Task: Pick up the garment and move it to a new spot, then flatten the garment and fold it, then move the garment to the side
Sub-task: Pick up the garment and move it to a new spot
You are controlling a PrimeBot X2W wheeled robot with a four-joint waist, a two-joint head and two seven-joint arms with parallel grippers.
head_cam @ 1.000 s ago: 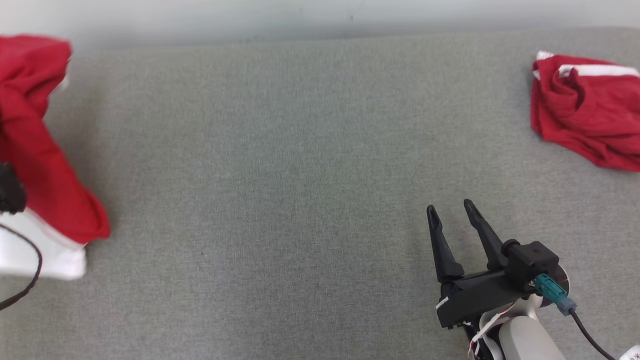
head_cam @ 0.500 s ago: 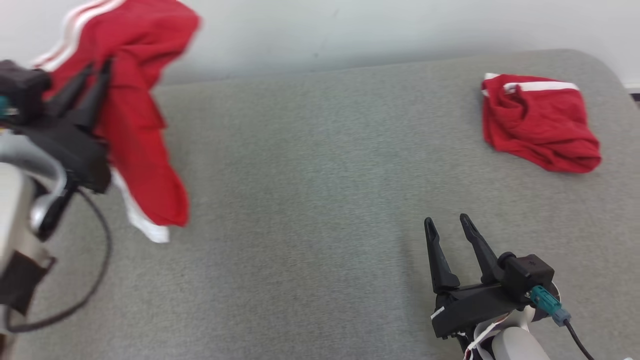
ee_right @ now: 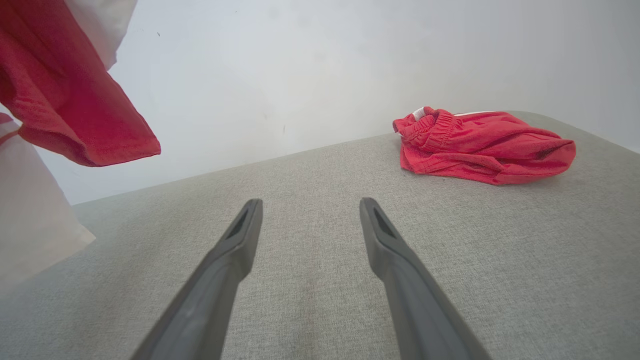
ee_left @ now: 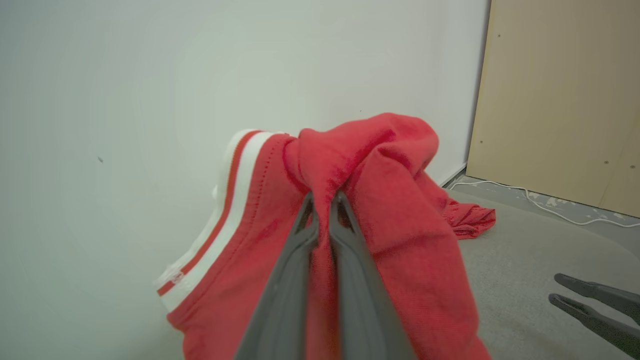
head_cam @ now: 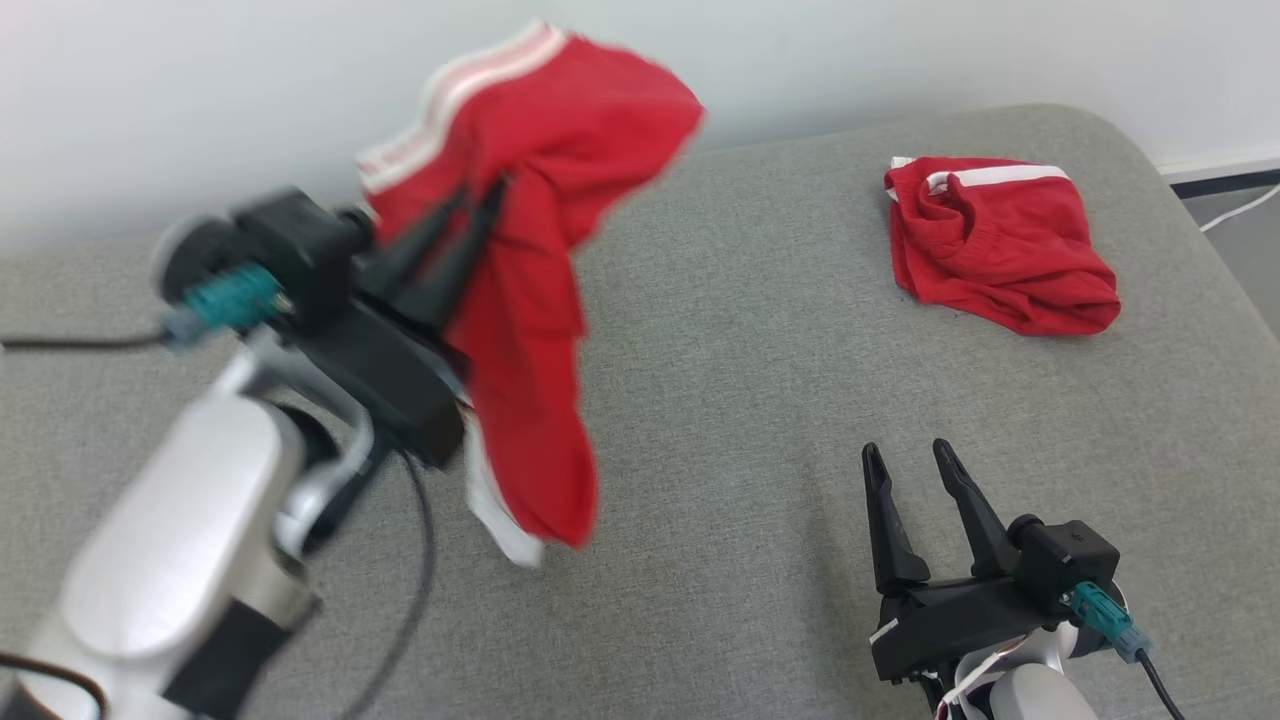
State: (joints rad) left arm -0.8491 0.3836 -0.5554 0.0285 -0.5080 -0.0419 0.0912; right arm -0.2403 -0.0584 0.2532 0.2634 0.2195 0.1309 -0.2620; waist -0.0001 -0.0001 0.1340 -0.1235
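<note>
A red garment [head_cam: 545,270] with white stripes hangs in the air over the grey cushion's left half. My left gripper [head_cam: 480,195] is shut on a bunched fold near its top, and the cloth drapes down past the wrist. In the left wrist view the two fingers pinch the red garment [ee_left: 370,200] at the left gripper's [ee_left: 323,197] tips. The hanging hem of the garment [ee_right: 75,100] shows at the upper left of the right wrist view. My right gripper [head_cam: 908,458] stands open low at the front right, fingers apart over bare fabric; it appears again as the right gripper [ee_right: 310,204].
A second red garment [head_cam: 1000,245] lies crumpled at the back right of the grey cushion [head_cam: 760,400]; it is seen too as a red heap [ee_right: 480,145]. A white wall stands behind. Floor, a white cable [ee_left: 550,207] and a wooden panel [ee_left: 560,100] lie beyond the right edge.
The head camera has swung right and tilted. My left arm has carried the garment up and rightward, from the far left edge to over the cushion. The right gripper has moved a little to the right.
</note>
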